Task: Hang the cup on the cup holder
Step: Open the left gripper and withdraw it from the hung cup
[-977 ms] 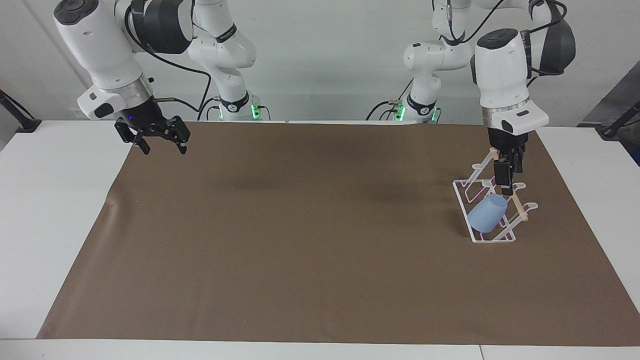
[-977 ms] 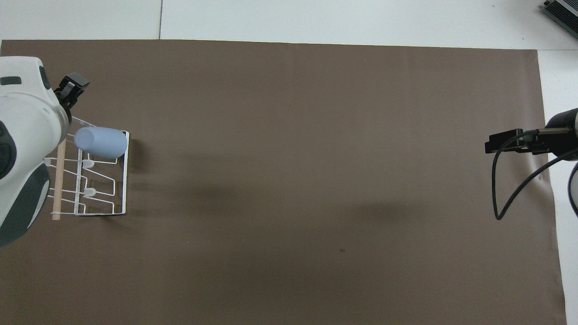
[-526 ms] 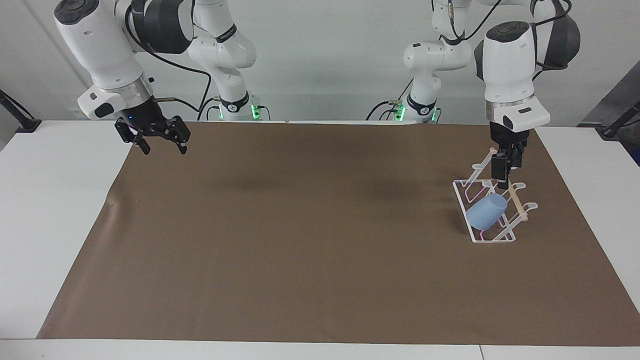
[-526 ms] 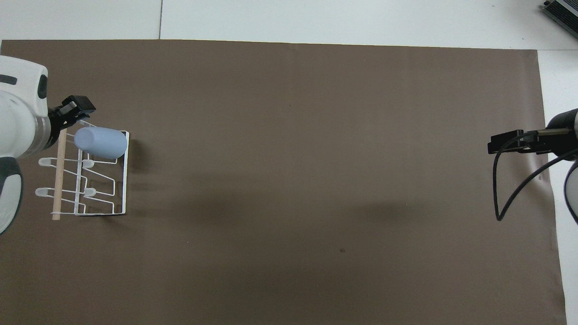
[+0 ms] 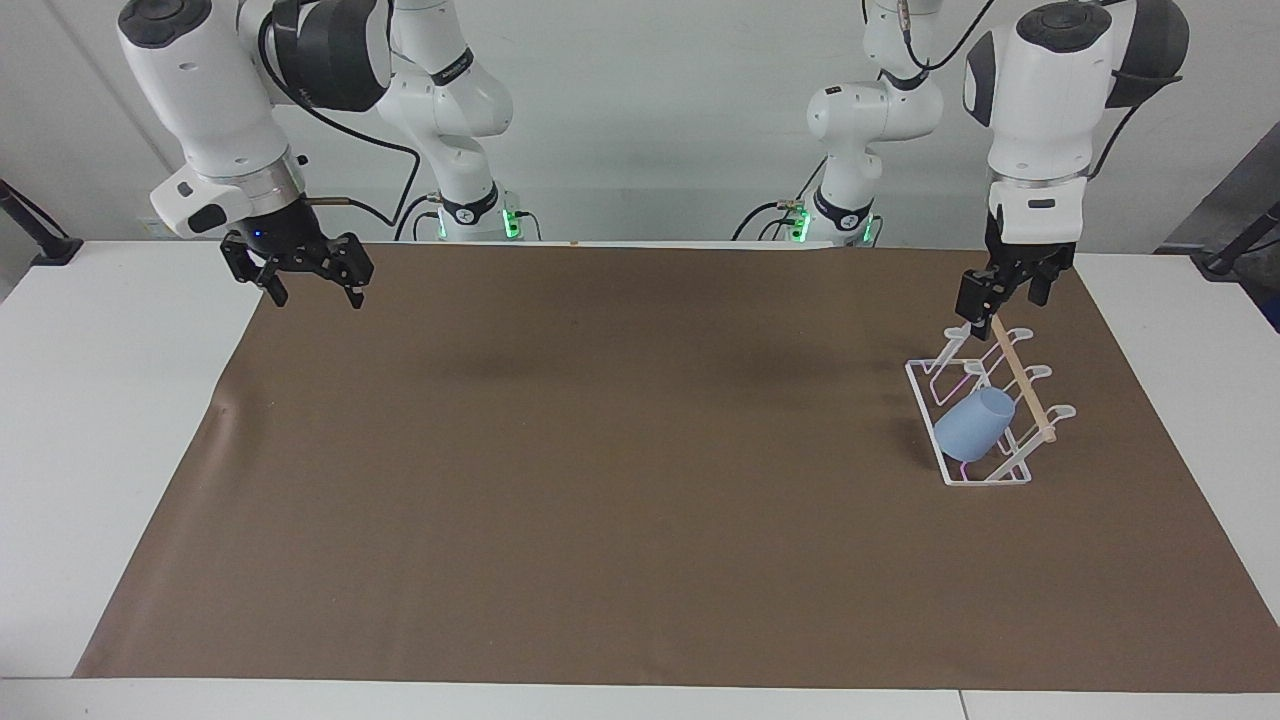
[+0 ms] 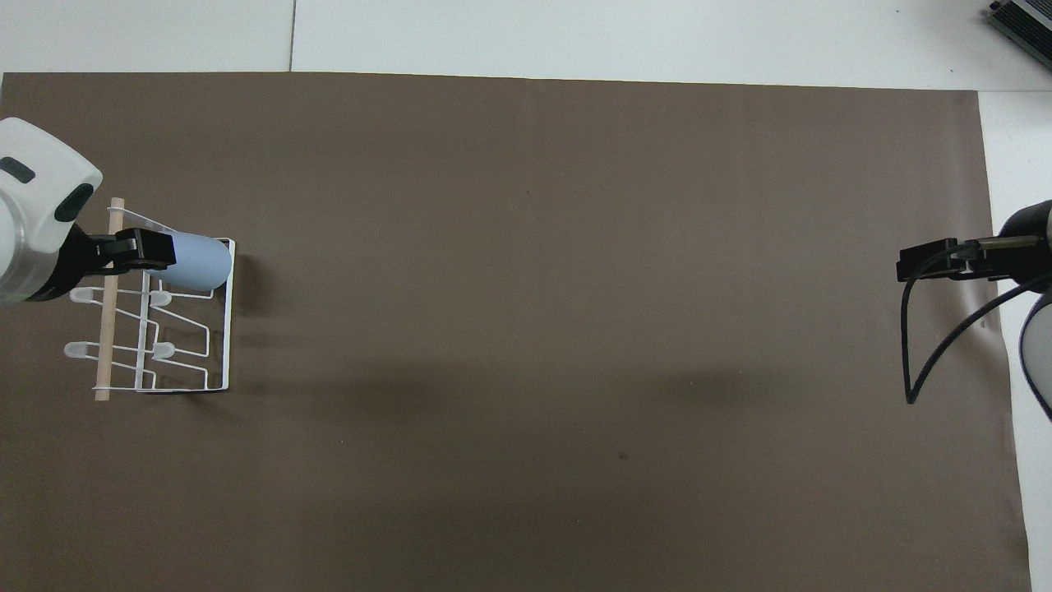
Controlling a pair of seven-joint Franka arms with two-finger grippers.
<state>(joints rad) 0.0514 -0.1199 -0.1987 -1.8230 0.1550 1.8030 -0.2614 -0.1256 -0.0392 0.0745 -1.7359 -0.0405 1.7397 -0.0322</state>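
Note:
The light-blue cup (image 5: 972, 427) hangs tilted, mouth up, on the white cup holder (image 5: 925, 385), at the holder's end farther from the robots; it also shows in the overhead view (image 6: 201, 261). The holder (image 6: 226, 329) stands on the brown mat at the left arm's end of the table, its wooden dowel (image 5: 1020, 380) on top. My left gripper (image 5: 1003, 297) is open and empty in the air over the holder's end farther from the robots, apart from the cup. In the overhead view the left gripper (image 6: 140, 249) covers part of the cup. My right gripper (image 5: 312, 293) is open and empty, waiting over the mat's edge.
A brown mat (image 5: 600, 480) covers most of the white table (image 5: 110, 400). The right gripper (image 6: 925, 261) and its black cable (image 6: 912, 353) hang over the mat at the right arm's end.
My left gripper has drawn back a little toward the robots. The cup stays on the holder. The right gripper hardly moved.

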